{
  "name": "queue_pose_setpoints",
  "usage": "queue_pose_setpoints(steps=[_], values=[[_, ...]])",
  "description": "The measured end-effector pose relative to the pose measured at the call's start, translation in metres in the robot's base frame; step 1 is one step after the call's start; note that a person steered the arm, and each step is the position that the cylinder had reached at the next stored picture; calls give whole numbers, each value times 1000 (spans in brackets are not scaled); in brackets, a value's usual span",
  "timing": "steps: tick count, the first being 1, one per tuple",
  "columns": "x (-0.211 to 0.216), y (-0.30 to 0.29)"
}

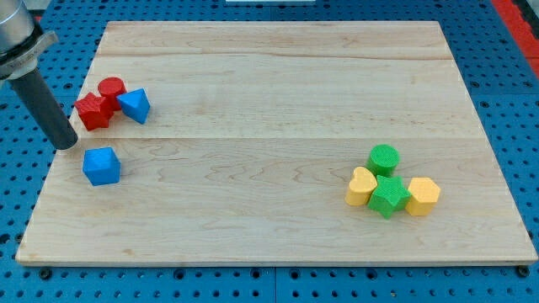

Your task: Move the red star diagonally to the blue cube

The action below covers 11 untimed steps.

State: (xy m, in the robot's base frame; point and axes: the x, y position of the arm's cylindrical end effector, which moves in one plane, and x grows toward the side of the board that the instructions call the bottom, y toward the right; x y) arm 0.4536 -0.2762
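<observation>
The red star (pixel 93 111) lies near the board's left edge. It touches a red cylinder (pixel 111 87) above it and a blue triangular block (pixel 134 105) on its right. The blue cube (pixel 101 166) sits alone below this cluster. My tip (pixel 66 146) rests on the board left of and slightly below the red star, and above-left of the blue cube. It is a small gap away from both and touches neither.
A second cluster sits at the lower right: a green cylinder (pixel 384 158), a yellow heart (pixel 362 187), a green star (pixel 388 196) and a yellow hexagon (pixel 422 195). The wooden board (pixel 278 93) lies on a blue perforated table.
</observation>
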Motion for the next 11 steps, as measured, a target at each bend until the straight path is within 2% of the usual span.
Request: queue_pose_setpoints(steps=[1,3,4,5,6,7,8,9,10,11], values=[[2,5],[42,73],[22,40],[-18,-29],[-26,-27],[-67,-23],[-79,-14],[-24,61],[-1,90],[-5,91]])
